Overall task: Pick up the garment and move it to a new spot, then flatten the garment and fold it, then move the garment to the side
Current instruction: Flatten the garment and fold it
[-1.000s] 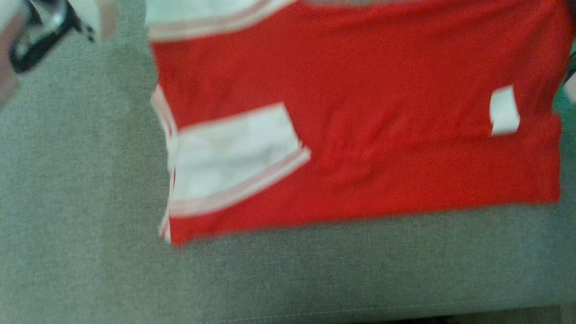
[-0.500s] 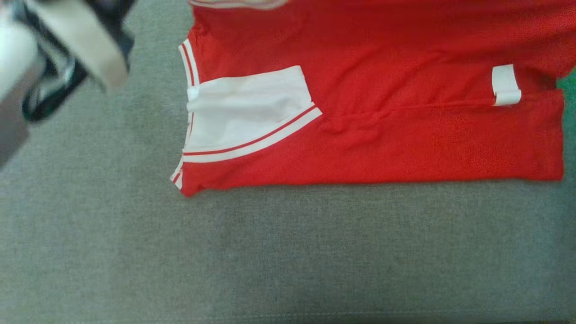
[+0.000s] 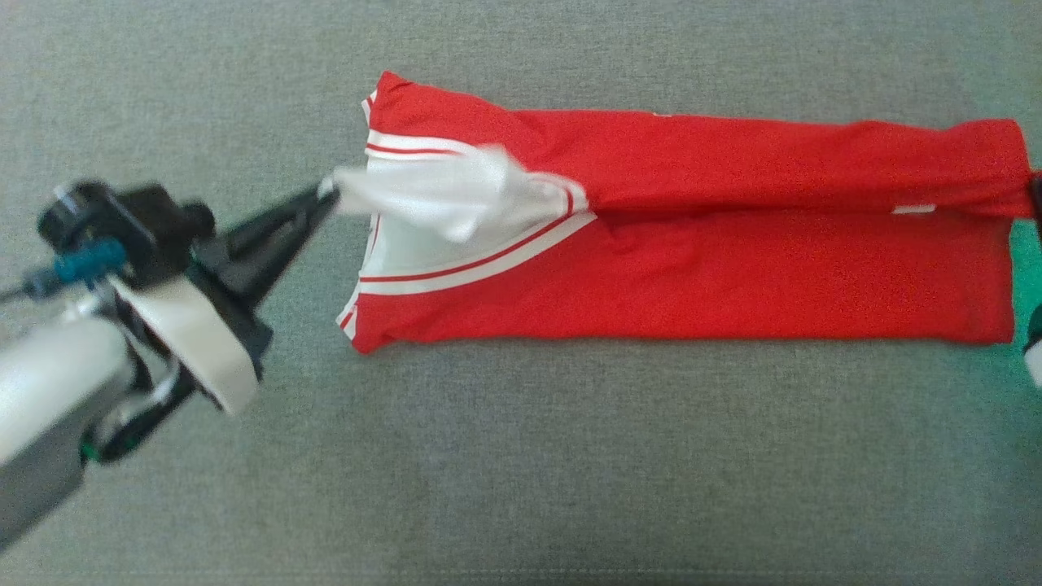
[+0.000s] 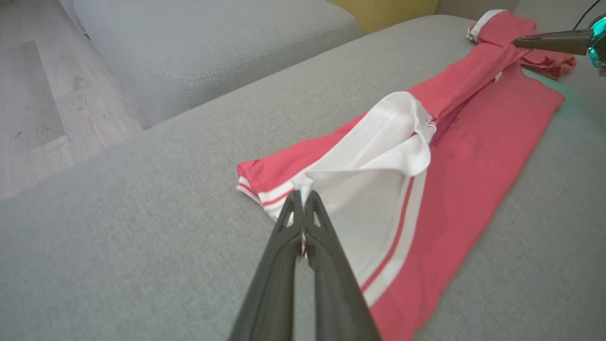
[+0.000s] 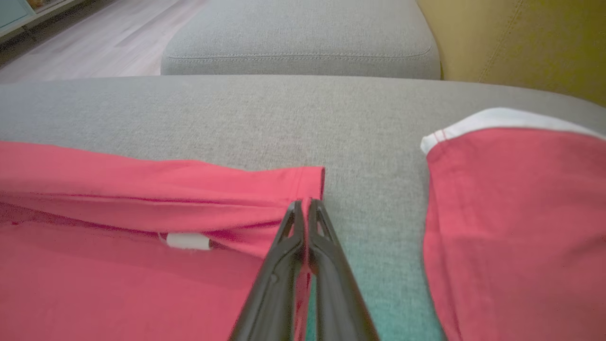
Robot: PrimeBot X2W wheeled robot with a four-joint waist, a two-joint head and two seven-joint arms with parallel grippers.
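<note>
Garment lies on the grey sofa, half folded lengthwise. I have left gripper pinching its white sleeve, right gripper clamped on its hem; more folding and the side move remain

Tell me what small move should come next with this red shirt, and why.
Probably draw both grippers toward the near long edge, laying the raised flap down. The left gripper pinches the white sleeve and the right gripper the red hem, with the shirt only partly folded over.
</note>
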